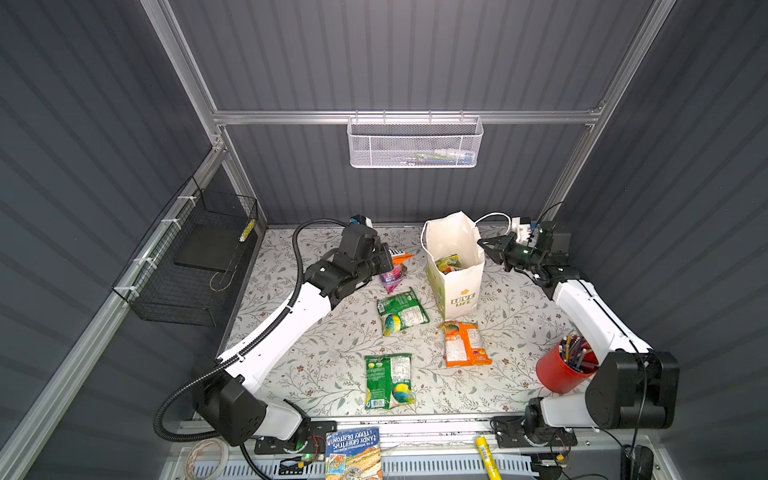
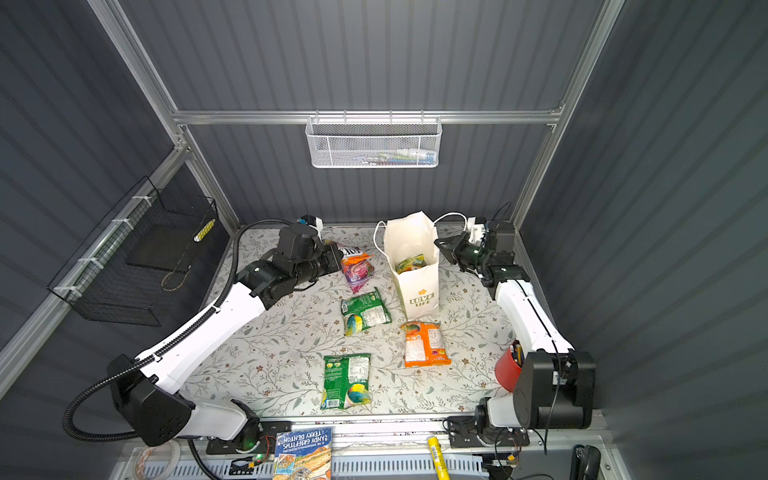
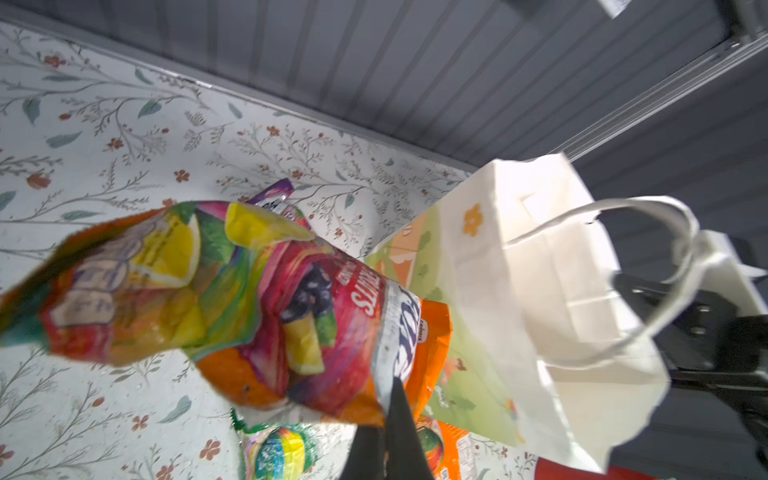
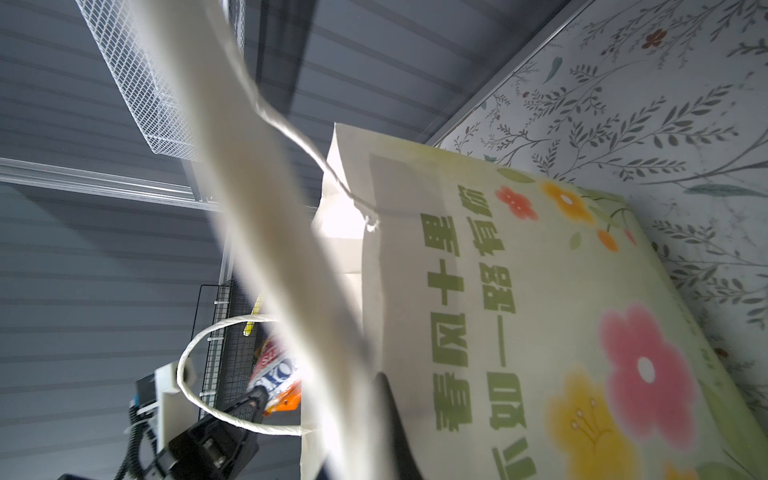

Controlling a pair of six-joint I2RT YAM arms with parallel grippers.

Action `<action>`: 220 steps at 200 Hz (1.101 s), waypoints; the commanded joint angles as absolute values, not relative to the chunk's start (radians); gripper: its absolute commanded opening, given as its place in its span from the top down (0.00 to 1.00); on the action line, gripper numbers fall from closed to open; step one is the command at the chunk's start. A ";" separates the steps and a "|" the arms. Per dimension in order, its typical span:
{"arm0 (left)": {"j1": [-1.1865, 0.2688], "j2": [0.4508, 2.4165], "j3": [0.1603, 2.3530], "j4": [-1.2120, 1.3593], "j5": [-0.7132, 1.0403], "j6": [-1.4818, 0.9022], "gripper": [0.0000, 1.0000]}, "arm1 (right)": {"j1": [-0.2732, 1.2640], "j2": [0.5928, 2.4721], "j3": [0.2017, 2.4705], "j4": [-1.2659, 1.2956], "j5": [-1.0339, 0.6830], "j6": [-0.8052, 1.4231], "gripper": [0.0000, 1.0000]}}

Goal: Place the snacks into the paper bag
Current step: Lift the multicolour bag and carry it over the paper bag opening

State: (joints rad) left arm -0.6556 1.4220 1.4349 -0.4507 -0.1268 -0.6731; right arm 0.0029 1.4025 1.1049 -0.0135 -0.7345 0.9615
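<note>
1. The fruit-print packet hangs in the air just left of the paper bag, at the back of the table. Its long side runs from the pinched end, which has the white "FOX'S" band, off to the left.
2. The left gripper is closed tight on that banded end. In both top views the arm covers its tips.
3. An orange bit peeks out behind the fruit-print packet. I cannot tell if it is a second packet, or if it is pinched too.
4. The paper bag stands up straight with its mouth open at the top. Its "LOVE LIFE" side faces the front.
5. One packet in the bag shows only its top.
6. The right gripper is closed on the bag's top edge, on the right side. In the right wrist view a blurry white strip crosses the middle and hides the pinch.
7. Three snacks lie flat in front of the bag. The slanted green packet has its long side on a slant. The orange packet lies just by the bag's foot. Its long side runs back to front, and so does that of the front green packet.
8. The red cup of pencils stands on the right. In a top view the right arm hides about half of it.
9. The book lies at the front and is cut off by the bottom edge.
</note>
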 commanded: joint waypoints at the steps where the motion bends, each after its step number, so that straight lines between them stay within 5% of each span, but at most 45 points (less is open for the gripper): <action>1: -0.699 1.387 1.540 -0.452 -0.202 -0.616 1.00 | 0.006 1.391 1.110 0.071 -0.771 0.968 1.00; 53: -0.789 1.413 1.694 -0.369 -0.261 -0.547 1.00 | 0.008 1.388 1.113 0.067 -0.774 0.962 1.00; 166: -0.959 1.851 2.206 -0.425 -0.184 -0.433 1.00 | 0.008 1.384 1.117 0.058 -0.770 0.955 1.00; 220: -0.959 1.936 2.232 -0.472 -0.222 -0.464 1.00 | 0.008 1.381 1.117 0.054 -0.767 0.953 1.00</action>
